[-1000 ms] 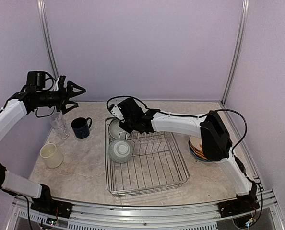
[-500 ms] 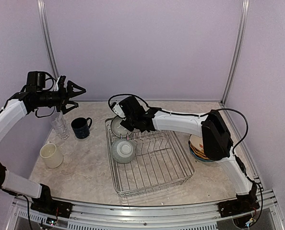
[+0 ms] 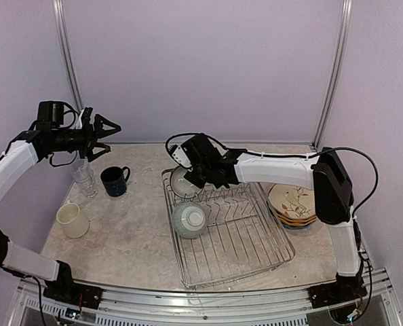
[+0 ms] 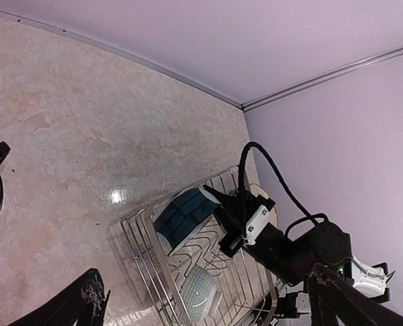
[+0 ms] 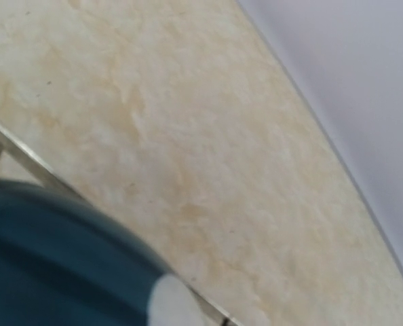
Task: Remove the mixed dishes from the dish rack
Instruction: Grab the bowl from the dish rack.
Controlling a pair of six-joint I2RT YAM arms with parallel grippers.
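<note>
Overhead view of two robot arms working at a marbled surface [image 3: 130, 241]. The right hand [image 3: 193, 178] is reaching into the far left corner of the dish rack [image 3: 245, 234]. Its jaws are closing tight on what appears to be the rim of the small teal bowl [image 3: 182, 183], which is leaning on edge among the prongs. A pale ribbed bowl [image 3: 189, 221] is sitting in the rack just in front of it. The rack is lying askew on the surface.

The left hand [image 3: 108, 136] is hovering wide and holding nothing, high above the navy mug [image 3: 113, 181].

A stack of plates [image 3: 295, 202] is resting on the surface to the right of the rack.

Judging from this, the bowl is being shifted together with the rack. To come out, it probably needs lifting straight up until it is clearing the prongs, and only then carrying sideways. Otherwise it may be catching the wires and dragging the light rack along.
</note>
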